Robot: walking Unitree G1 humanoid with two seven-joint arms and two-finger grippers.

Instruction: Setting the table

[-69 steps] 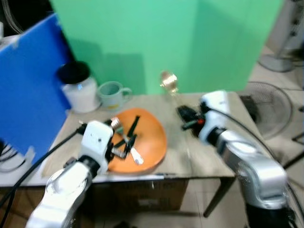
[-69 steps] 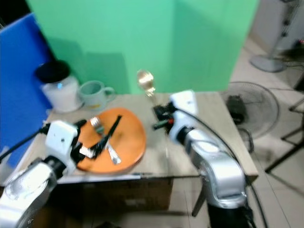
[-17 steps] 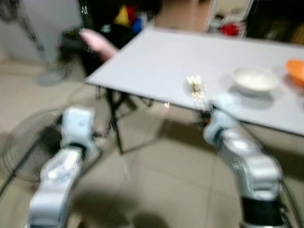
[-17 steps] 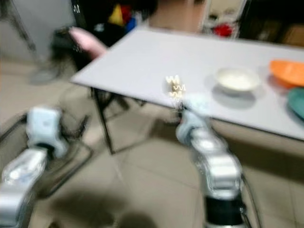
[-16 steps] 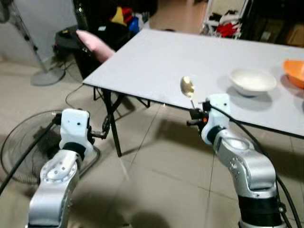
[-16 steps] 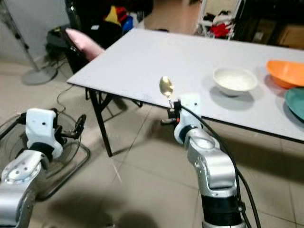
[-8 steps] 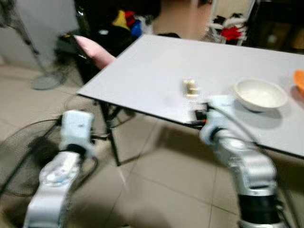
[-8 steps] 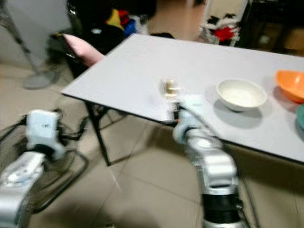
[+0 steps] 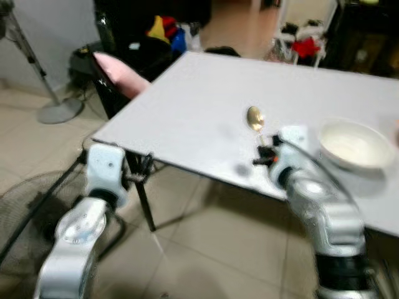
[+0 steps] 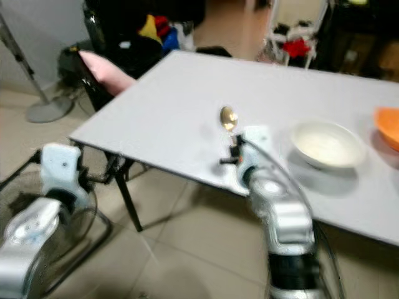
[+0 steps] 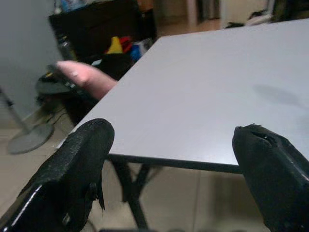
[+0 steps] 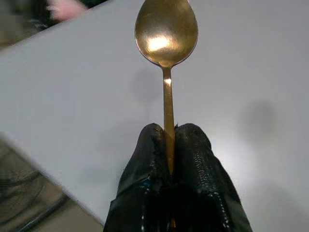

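Right gripper (image 12: 169, 145) pinched tight on the gold spoon (image 12: 166, 34) handle — bowl end up, held over the near edge of the grey table (image 9: 193, 106). White bowl (image 9: 352, 146) sits on the table at the spoon's 3 o'clock, apart from it. Left gripper (image 11: 169, 159) fingers spread wide, holding nothing, low by the table's near-left corner — floor fan (image 9: 25, 205) below it.

There is one gold spoon (image 12: 166, 34), one white bowl (image 10: 328, 145), one orange dish (image 10: 388, 128) at the picture's edge, one grey surface (image 10: 187, 99), one pink cushion (image 10: 103, 65), two floor fans (image 9: 37, 205), and two arms with two black fingers (image 11: 82, 159) each.
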